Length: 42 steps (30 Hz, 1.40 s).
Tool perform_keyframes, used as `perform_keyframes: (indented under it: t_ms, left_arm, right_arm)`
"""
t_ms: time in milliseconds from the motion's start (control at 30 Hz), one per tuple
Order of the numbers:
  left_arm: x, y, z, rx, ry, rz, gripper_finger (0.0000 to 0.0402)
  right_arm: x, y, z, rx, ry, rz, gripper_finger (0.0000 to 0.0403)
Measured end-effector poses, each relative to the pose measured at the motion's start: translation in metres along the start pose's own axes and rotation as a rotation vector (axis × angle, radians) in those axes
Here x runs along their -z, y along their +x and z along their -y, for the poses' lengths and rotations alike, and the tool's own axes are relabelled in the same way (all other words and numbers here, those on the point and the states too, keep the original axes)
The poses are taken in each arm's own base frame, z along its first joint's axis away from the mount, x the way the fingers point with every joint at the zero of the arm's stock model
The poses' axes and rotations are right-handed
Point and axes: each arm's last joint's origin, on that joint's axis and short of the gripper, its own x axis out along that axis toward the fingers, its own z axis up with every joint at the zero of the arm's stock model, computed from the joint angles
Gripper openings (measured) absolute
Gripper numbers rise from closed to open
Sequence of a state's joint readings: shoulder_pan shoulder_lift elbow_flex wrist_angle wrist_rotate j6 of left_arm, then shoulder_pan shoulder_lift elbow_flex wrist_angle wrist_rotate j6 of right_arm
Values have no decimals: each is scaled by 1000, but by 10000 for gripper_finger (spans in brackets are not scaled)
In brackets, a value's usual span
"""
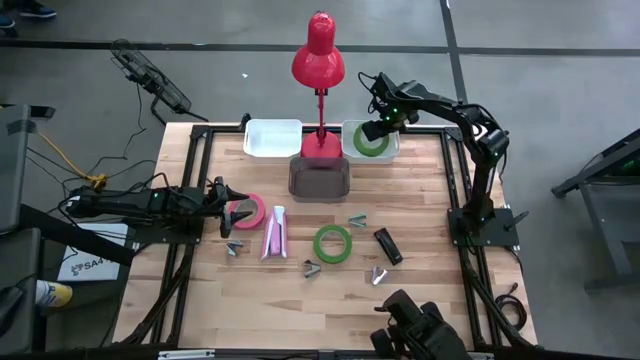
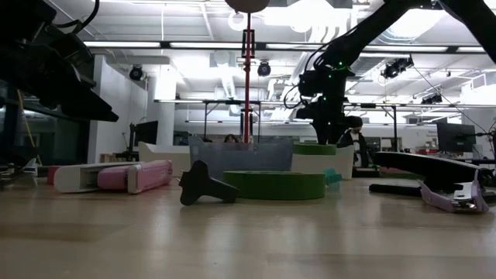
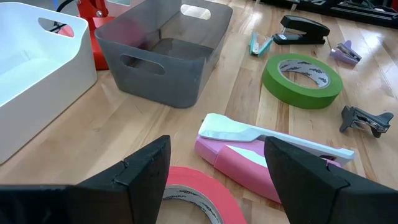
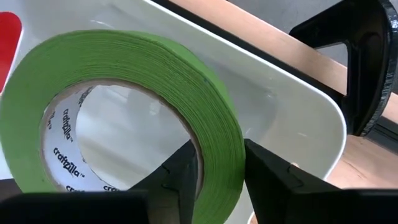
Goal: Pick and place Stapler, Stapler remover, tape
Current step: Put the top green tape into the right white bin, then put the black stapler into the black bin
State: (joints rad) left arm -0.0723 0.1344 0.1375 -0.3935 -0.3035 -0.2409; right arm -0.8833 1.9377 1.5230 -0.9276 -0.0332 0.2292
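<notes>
The right end effector pinches a green tape by its wall over the white bin for dropping (left end effector spread above the pink tape).

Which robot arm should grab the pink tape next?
Probably the left. Its open gripper is already above the pink tape. The right gripper is far off, shut on a green tape over the white bin.

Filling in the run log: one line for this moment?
right gripper: shut on green tape over white bin | left gripper: open above pink tape
</notes>
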Motion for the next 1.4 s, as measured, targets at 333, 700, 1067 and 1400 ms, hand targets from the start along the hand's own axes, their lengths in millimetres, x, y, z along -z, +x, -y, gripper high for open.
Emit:
perform_keyframes:
  t_ms: [333, 700, 1067, 1400]
  left_arm:
    - [0, 0, 0, 0, 0, 0, 257]
    - [0, 0, 0, 0, 0, 1, 257]
    - [0, 0, 0, 0, 0, 0, 257]
    - [0, 0, 0, 0, 0, 1, 257]
  right_arm:
    - [0, 0, 0, -2, -3, -3, 207]
    - [-2, -23, -9, 3, -41, -46, 214]
    - [20, -32, -48, 114, -200, -142, 213]
    - [41, -34, -77, 183, -290, -198, 212]
